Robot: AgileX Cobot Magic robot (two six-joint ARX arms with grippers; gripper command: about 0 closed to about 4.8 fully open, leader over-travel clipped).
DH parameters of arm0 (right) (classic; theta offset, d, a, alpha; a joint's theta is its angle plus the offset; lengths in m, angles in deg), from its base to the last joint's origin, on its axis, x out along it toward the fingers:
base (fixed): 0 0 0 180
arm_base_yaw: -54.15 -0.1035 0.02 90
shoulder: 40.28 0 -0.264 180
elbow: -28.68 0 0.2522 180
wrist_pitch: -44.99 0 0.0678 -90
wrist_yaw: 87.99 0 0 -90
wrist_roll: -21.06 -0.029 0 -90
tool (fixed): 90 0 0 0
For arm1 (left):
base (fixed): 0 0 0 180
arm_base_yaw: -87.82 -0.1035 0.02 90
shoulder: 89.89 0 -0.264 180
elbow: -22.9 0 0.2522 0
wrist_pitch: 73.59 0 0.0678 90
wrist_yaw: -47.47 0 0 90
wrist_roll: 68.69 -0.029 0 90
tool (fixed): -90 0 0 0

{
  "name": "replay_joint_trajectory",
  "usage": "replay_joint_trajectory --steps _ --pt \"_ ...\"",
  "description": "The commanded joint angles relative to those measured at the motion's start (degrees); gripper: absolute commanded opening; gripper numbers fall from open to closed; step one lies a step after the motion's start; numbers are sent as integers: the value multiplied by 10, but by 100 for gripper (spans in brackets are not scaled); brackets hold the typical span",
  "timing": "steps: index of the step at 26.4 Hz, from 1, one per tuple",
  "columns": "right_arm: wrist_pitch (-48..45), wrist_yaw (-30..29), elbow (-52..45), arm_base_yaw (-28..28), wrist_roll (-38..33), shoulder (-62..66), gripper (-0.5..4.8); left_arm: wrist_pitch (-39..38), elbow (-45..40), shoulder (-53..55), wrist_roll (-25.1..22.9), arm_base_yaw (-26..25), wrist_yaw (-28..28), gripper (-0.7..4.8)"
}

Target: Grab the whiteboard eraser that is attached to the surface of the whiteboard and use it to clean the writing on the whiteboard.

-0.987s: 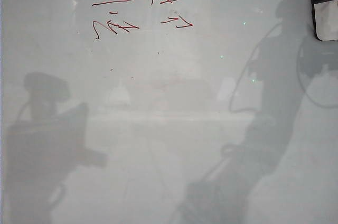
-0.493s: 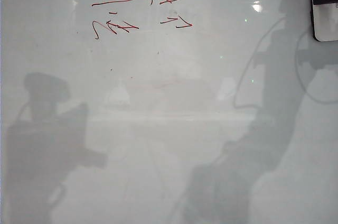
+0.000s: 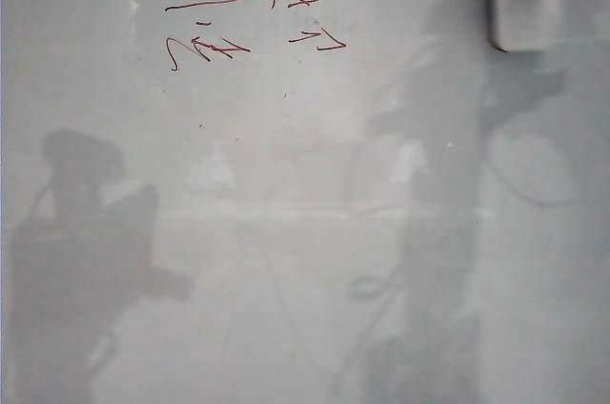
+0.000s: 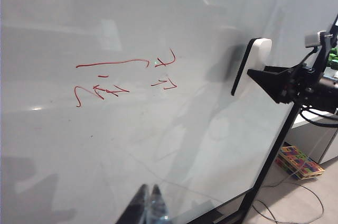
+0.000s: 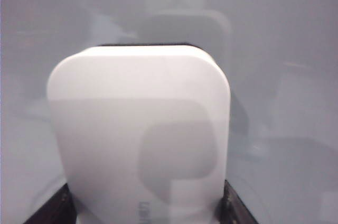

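step: eraser (image 5: 140, 134) is gripped; carry toward the red writing (image 3: 250, 23) is the step in hand, wiping not yet begun, as I judge it
right hand (image 5: 142, 211): closed on the eraser, dark fingers clamped on its two sides; in the exterior view it sits at the top right corner of the whiteboard (image 3: 286, 232)
eraser place: near the whiteboard's top right corner, well apart from the writing; side view from the left wrist camera shows its black felt face turned toward the board, cannot tell if touching
writing: two short rows of red strokes in the upper left part of the whiteboard, untouched, all lines whole
left hand (image 4: 149, 205): near the whiteboard's lower edge, tips together, looks closed and holding nothing, far from the writing
next move: needs a sideways travel along the top edge to the writing, felt kept flat and pressed on the board, then passes across both rows
in the way: nothing on the board between eraser and writing; only grey arm shadows and reflections
around: board stand leg (image 4: 272, 160), colourful box (image 4: 298, 160) on the floor beside it, loose cable (image 4: 296, 203)
risk: eraser tilting in the grip so only an edge wipes
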Motion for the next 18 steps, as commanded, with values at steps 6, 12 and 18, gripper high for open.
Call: replay_joint_trajectory --steps 6,12,18 --pt "-60 188 87 -204 80 138 201 8 2 0 -5 -1 -27 -5" --pt "-61 189 172 -214 74 234 201 8 2 0 -5 -1 -29 -5" --pt "-61 163 248 -214 51 323 201 8 2 0 -5 -1 -47 -5"
